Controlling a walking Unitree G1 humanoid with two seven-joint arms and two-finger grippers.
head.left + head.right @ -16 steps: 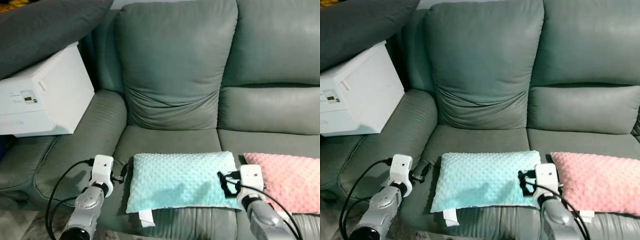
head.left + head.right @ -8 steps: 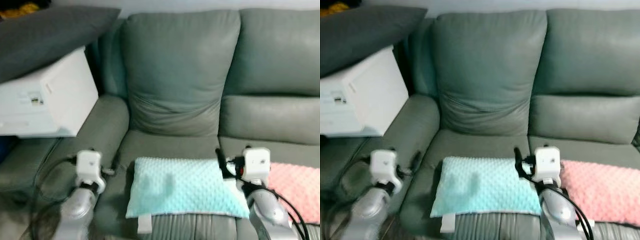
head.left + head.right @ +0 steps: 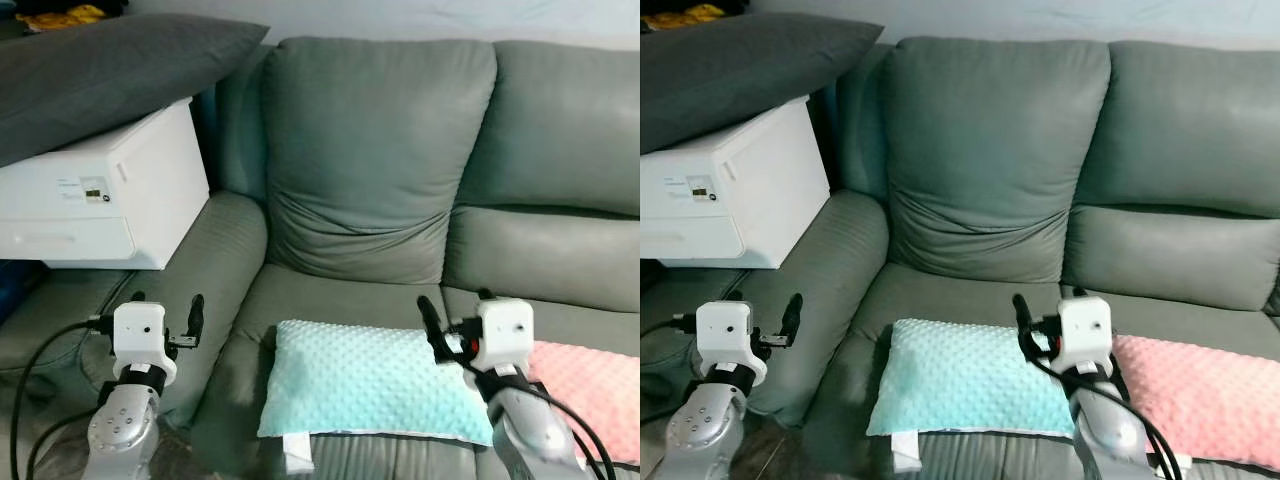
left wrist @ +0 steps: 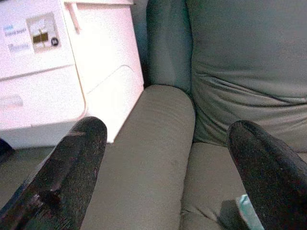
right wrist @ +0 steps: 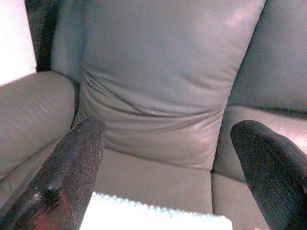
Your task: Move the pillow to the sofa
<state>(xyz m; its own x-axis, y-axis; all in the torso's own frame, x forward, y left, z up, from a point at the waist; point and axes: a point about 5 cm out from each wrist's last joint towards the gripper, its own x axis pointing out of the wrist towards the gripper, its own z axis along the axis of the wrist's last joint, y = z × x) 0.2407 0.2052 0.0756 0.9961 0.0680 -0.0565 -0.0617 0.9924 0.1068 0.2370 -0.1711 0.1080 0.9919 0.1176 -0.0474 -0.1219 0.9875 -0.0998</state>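
Observation:
A teal dotted pillow [image 3: 370, 385] lies flat on the left seat of the grey-green sofa [image 3: 380, 160], with a white tag hanging at its front corner. My left gripper [image 3: 166, 310] is open, held over the sofa's left armrest [image 4: 158, 139], apart from the pillow. My right gripper [image 3: 455, 312] is open just above the pillow's right end, with nothing between its fingers [image 5: 72, 163]. In the right wrist view the pillow's far edge [image 5: 153, 218] shows below the open fingers.
A pink dotted pillow [image 3: 590, 380] lies on the seat to the right of the teal one. A white box [image 3: 100, 195] stands left of the armrest with a dark grey cushion [image 3: 110, 70] on top. Black cables trail from both wrists.
Both grippers have risen and drawn away from the teal pillow's ends; the left one has moved out over the armrest. The pillow stays on the seat. The camera has tilted up a little.

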